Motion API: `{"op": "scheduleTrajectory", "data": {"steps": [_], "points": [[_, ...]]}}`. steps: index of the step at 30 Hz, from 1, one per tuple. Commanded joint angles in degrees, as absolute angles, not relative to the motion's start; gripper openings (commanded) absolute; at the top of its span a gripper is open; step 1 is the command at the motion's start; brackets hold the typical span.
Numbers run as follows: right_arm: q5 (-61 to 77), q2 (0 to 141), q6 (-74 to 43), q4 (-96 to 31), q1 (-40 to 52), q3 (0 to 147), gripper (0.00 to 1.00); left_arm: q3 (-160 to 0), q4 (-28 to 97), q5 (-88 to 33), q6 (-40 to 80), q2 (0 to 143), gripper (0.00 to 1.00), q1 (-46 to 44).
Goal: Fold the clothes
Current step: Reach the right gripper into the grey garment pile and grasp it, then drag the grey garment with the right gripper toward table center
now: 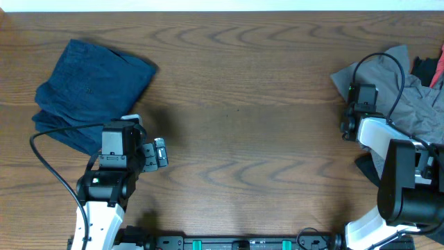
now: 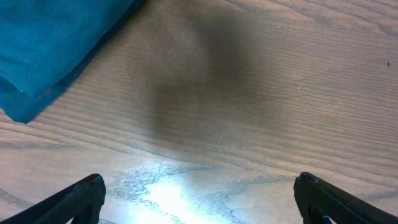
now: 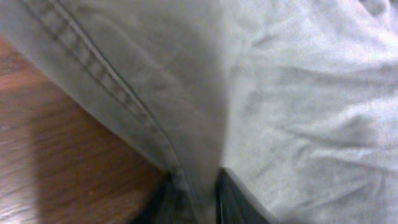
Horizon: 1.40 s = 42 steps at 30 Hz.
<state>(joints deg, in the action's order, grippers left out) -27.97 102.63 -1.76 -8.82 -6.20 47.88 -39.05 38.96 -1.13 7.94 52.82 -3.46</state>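
The grey-khaki shorts (image 1: 406,97) lie crumpled at the table's right edge. In the right wrist view their stitched hem edge (image 3: 124,106) fills the frame. My right gripper (image 3: 196,196) is shut on that edge of the shorts, with fabric pinched between the two dark fingers; in the overhead view it sits at the shorts' left edge (image 1: 357,104). My left gripper (image 1: 156,153) is open and empty over bare wood at the lower left; its two fingertips show wide apart in the left wrist view (image 2: 199,199).
A dark navy folded garment (image 1: 90,90) lies at the left, its corner also in the left wrist view (image 2: 50,43). A red shirt (image 1: 437,69) peeks in at the far right edge. Black cables loop off both arms.
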Motion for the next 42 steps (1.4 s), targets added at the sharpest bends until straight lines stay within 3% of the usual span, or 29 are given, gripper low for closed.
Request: {"op": "scheduleTrajectory", "data": {"steps": [1, 6, 14, 24, 31, 36, 38, 42], "points": [[-29.5, 101.4, -3.3, -10.9, -6.9, 49.0, 0.01, -40.5, 39.0, -1.1, 8.7, 52.7, 0.98, -3.2], [-27.2, 94.3, -4.4, -20.2, -6.7, 56.3, 0.01, -40.5, 39.0, -1.1, 8.7, 52.7, 0.98, -3.2], [-8.5, 81.1, -0.8, -32.9, -2.9, 73.0, 0.01, -40.5, 38.8, -1.1, 8.7, 52.7, 0.98, -3.2], [-5.5, 81.9, -10.5, -32.9, 10.4, 77.1, 0.04, -40.5, 37.6, -1.1, 8.7, 52.7, 0.98, -3.2], [-3.0, 91.5, -13.2, -22.9, 19.8, 77.1, 0.12, -40.5, 36.1, -1.1, 8.7, 52.7, 0.98, -3.2], [-9.1, 98.4, -21.7, -7.1, 22.6, 77.1, 0.27, -40.5, 35.5, -1.1, 8.7, 52.7, 0.98, -3.2], [-11.9, 100.0, -25.2, -2.4, 22.5, 77.1, 0.38, -40.5, 35.6, -1.1, 8.7, 52.7, 0.98, -3.2], [-11.7, 100.6, -25.9, -1.0, 21.6, 77.1, 0.44, -40.5, 35.8, -1.1, 9.1, 52.7, 0.98, -3.2]]}}
